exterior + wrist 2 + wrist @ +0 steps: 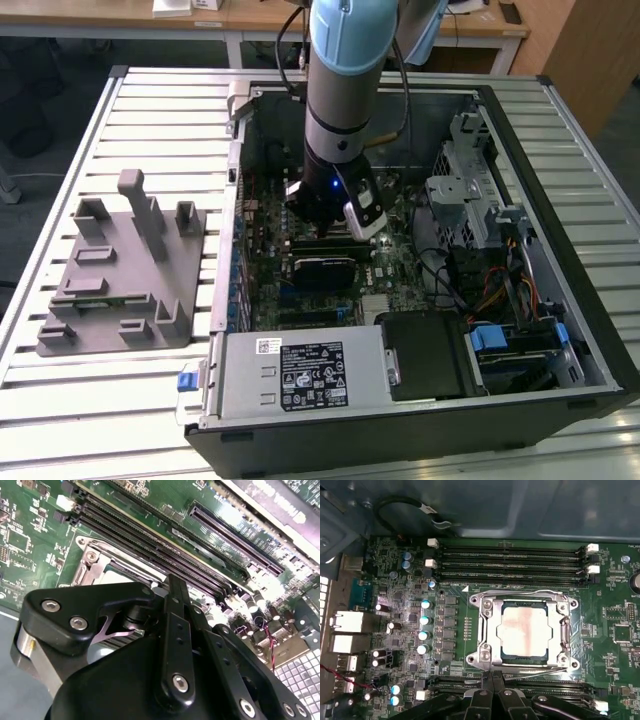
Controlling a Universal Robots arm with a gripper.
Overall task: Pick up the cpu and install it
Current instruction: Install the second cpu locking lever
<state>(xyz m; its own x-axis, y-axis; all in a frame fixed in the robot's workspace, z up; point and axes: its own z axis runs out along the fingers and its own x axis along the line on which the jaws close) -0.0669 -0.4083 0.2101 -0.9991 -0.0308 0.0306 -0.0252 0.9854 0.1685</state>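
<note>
Pale silver cpu (525,632) seated flat inside metal socket frame (485,630) on green motherboard (450,645), between rows of memory slots (510,560). Gripper (492,690) poised just beside socket edge, fingers pressed together, grasping nothing. Arm (345,100) reaching down into open computer case (590,330); grey tray (120,270) well apart on slatted table (60,400).

Exterior view sits high, off my arm, angled down over the open computer case (420,250) – most of table (150,120) in frame. First wrist view looks close and straight at the motherboard (395,580). Second wrist view peers past my gripper (175,645) – same board, oblique, closer.
</note>
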